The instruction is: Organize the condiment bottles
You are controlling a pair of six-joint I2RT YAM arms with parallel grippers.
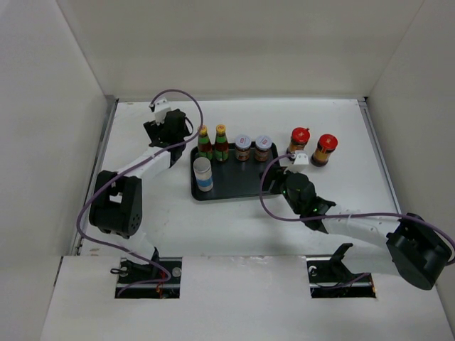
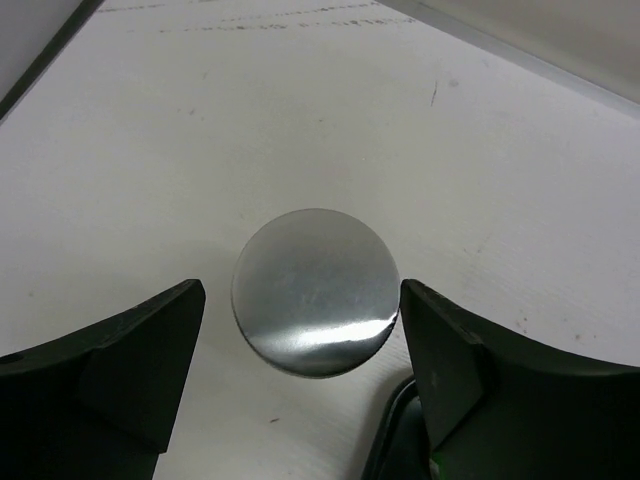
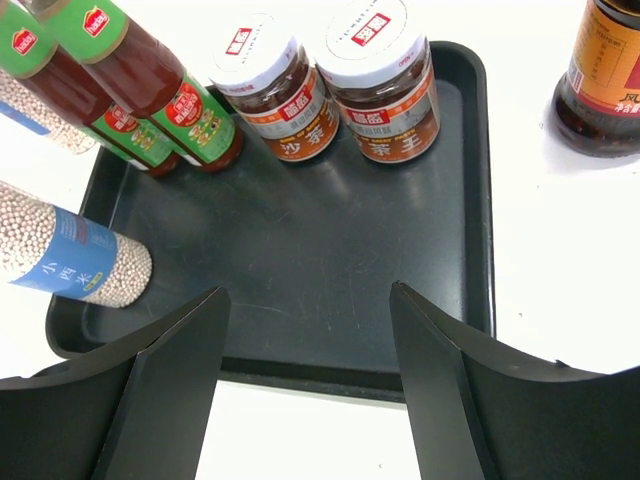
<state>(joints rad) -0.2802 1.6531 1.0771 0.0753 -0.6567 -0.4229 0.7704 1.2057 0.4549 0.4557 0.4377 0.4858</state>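
Overhead, the left arm [image 1: 153, 160] stands over one grey-topped cylinder [image 2: 315, 292] and hides it. Its own wrist camera catches only the round lid, the body lost underneath. The right wrist view cuts the caps off both green-labelled bottles [image 3: 170, 100], the top off the near white cylinder [image 3: 75, 262], and all but the lower part of a dark jar [image 3: 605, 80]. Overhead, every label is too small to read.
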